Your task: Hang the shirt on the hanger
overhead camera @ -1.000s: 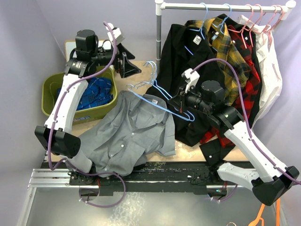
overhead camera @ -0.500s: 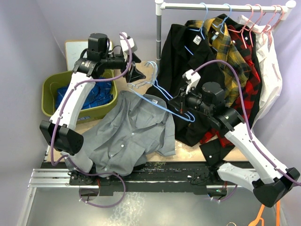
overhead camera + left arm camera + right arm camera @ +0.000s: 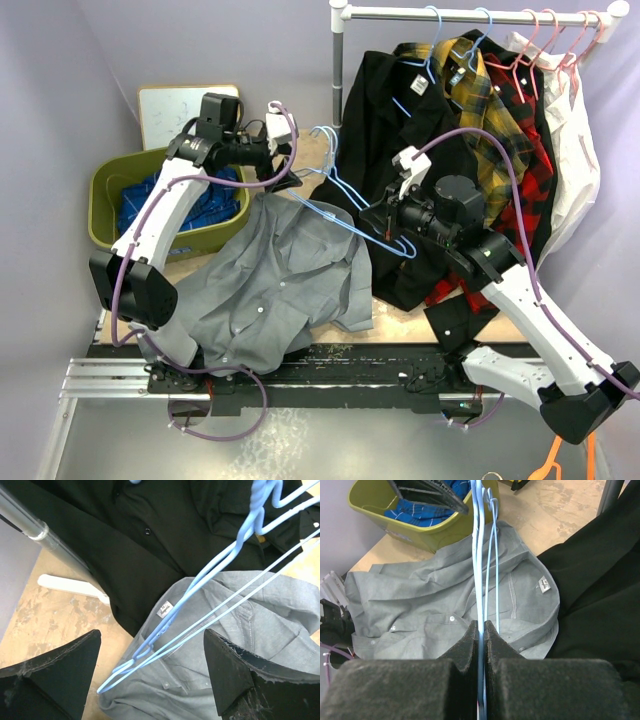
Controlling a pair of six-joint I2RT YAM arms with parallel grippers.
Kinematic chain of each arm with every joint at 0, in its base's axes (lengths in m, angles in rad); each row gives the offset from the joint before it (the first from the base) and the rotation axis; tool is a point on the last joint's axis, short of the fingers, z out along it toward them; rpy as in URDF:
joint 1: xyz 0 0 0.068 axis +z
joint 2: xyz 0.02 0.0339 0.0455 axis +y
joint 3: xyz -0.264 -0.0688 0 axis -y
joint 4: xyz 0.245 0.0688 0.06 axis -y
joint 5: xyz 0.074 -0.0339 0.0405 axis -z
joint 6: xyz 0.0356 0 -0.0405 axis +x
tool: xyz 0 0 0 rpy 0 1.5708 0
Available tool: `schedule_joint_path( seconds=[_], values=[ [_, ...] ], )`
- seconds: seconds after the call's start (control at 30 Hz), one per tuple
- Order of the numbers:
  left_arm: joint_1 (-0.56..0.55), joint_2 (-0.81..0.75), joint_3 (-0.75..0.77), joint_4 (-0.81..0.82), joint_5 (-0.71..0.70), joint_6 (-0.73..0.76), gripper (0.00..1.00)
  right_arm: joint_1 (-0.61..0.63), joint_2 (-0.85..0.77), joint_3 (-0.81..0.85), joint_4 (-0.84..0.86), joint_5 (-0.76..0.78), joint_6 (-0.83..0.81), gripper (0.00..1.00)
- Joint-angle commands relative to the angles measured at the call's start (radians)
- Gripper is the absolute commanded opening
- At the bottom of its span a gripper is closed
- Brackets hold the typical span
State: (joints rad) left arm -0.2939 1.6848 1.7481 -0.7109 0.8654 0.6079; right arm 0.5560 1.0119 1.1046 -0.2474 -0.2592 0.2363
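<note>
Two hangers (image 3: 256, 515), light blue, hung above the collar of the grey shirt (image 3: 265, 290); right pincer (image 3: 481, 630) clamped their wires; left pincer (image 3: 151, 635) stood wide around their ends.

The left arm (image 3: 160, 205) and right arm (image 3: 525, 295) were built alike, with white shell links between bulky black joint housings. A purple cable (image 3: 215, 437) trailed loosely along each, and a small white box, probably the wrist camera (image 3: 408, 160), sat near each wrist. The left gripper (image 3: 152, 635) had black wedge-shaped fingers (image 3: 55, 675) with pale, scuffed edges. The right gripper (image 3: 481, 624) wore coarse black padding (image 3: 395, 690).
</note>
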Motion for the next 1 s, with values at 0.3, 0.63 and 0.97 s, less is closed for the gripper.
schedule_joint_path(
  seconds=[0.3, 0.63, 0.97],
  values=[
    [0.002, 0.014, -0.021, 0.142, 0.002, 0.009, 0.77, 0.004, -0.019, 0.004, 0.056, -0.052, -0.012, 0.00],
    [0.002, 0.050, 0.008, 0.139, 0.031, 0.013, 0.31, 0.004, -0.022, 0.004, 0.056, -0.049, -0.020, 0.00],
    [0.001, 0.036, 0.032, 0.115, 0.122, -0.008, 0.00, 0.004, -0.039, -0.017, 0.073, -0.065, -0.015, 0.00]
  ],
)
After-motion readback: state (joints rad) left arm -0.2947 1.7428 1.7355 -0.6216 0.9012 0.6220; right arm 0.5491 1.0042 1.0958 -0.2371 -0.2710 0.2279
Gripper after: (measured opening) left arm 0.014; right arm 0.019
